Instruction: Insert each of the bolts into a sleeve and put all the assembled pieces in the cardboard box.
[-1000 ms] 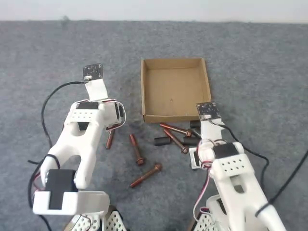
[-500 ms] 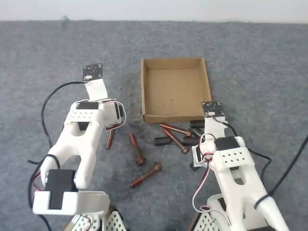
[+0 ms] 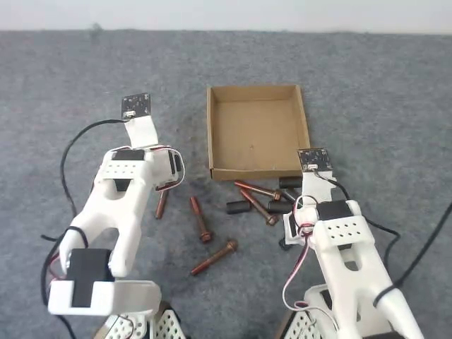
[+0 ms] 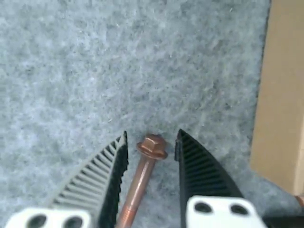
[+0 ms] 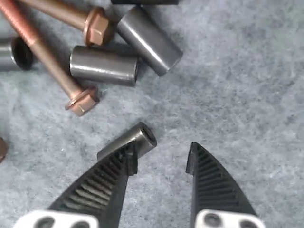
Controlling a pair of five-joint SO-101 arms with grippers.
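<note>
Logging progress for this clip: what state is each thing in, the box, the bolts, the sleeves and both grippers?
cardboard box: open-topped, empty.
left gripper: open, straddling a bolt without clamping it.
right gripper: open, a sleeve lying right beside it.
other bolts: loose on the mat, unsleeved.
other sleeves: on their sides, empty.

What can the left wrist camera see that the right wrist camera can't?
Only the left wrist view: a wall of the brown cardboard box, and one copper-coloured hex-head bolt lying between the open jaws of the left gripper. Only the right wrist view: short dark metal sleeves, one beside the open right gripper, plus two more copper bolts. Both: grey carpet underneath.
</note>
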